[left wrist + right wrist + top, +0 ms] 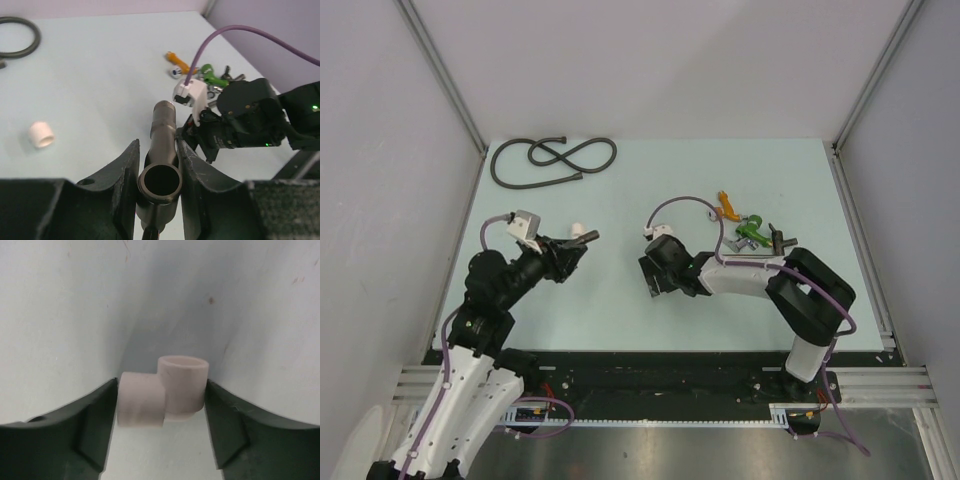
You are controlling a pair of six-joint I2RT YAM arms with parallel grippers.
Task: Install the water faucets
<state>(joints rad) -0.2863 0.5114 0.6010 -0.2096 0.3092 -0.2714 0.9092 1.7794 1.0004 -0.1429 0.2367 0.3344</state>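
1. The left arm (495,285) bends up from its base and reaches forward and to the right, over the left part of the table (620,190).
2. The left gripper (575,246) is pinching a dark tap (163,130). In the left wrist view, both fingers (122,172) press on the sides of the tap. One round open end of the tap faces the camera, and its other end points away towards the right arm.
3. The right arm (800,290) rises from its base on the right, folds over, and stretches left to the middle of the table.
4. The right gripper (653,278) points down at the table. Its fingers (95,425) are opening around a white bent pipe piece (165,390), so it is not pinching it.
5. There are two arms and two grippers, and only the left gripper holds a thing.
6. I count two dark taps. One is in the left gripper. The second dark tap (778,238) lies on the table, just behind the right arm.
7. I count two white pipe pieces. One is the bent one between the right gripper's fingers. The small white pipe piece (578,229) lies on the table just beside the tip of the held tap.
8. One orange thing (725,205) and one green thing (750,228) lie near the second dark tap.
9. One black hose (552,160) lies looped at the far left of the table.
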